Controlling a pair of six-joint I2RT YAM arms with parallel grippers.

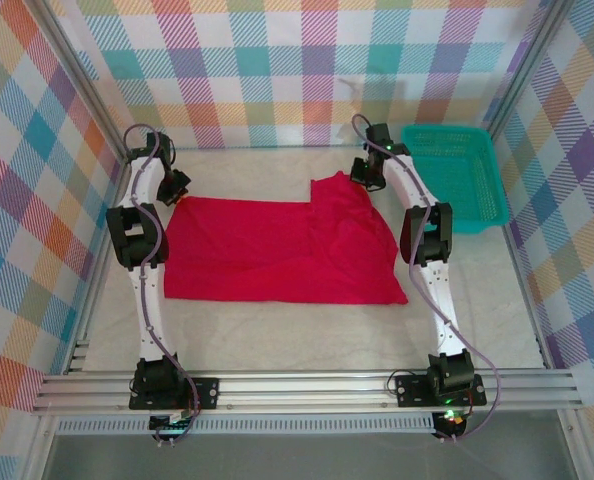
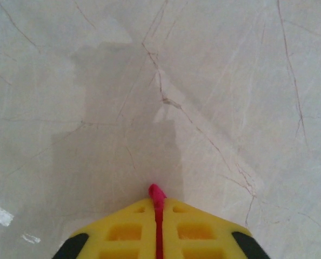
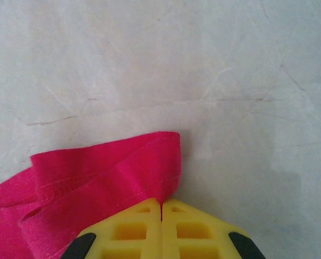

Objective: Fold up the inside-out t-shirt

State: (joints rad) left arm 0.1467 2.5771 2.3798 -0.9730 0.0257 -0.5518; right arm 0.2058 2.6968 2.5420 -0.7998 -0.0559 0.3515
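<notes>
Closed tight, the left hand [image 2: 159,208] and right hand [image 3: 161,205] each pinch red cloth.
The inside-out t-shirt [image 1: 277,250] lies spread on the desk [image 1: 277,335], far edge gripped; it is already folded in half lengthwise.

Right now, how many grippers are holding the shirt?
2. The left gripper pinches the shirt at its far left corner; the right gripper pinches its far right corner, near the basket.
</notes>
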